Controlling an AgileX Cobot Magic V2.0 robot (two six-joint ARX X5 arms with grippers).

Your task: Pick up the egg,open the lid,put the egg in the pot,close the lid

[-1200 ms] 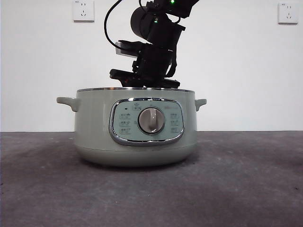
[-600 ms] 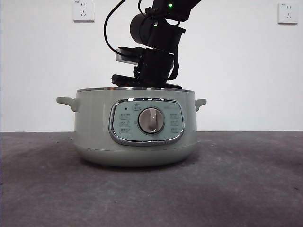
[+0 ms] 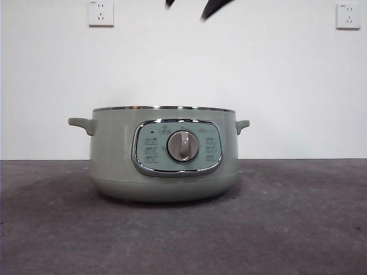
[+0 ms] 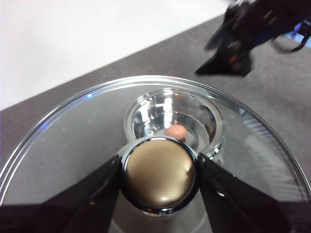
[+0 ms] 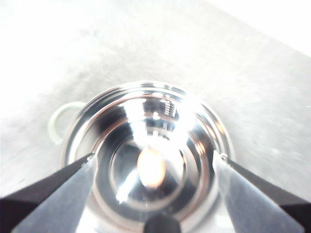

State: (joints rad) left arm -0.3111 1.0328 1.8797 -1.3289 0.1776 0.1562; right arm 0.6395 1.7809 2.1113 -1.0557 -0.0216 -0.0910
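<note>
The sage-green pot stands on the table with no lid on it. In the right wrist view the pot's steel rim shows from above, and the reddish-brown egg lies on its shiny bottom. My right gripper is open and empty, high above the pot. Only black tips show in the front view. My left gripper is shut on the knob of the glass lid, held up above the pot. The egg shows through the glass.
The pot's control panel and silver dial face the front camera. Two small side handles stick out. Two wall sockets sit on the white wall behind. The right arm shows blurred in the left wrist view.
The arm that was low over the pot's opening has risen out of the front view. Only black tips remain at the top edge.
</note>
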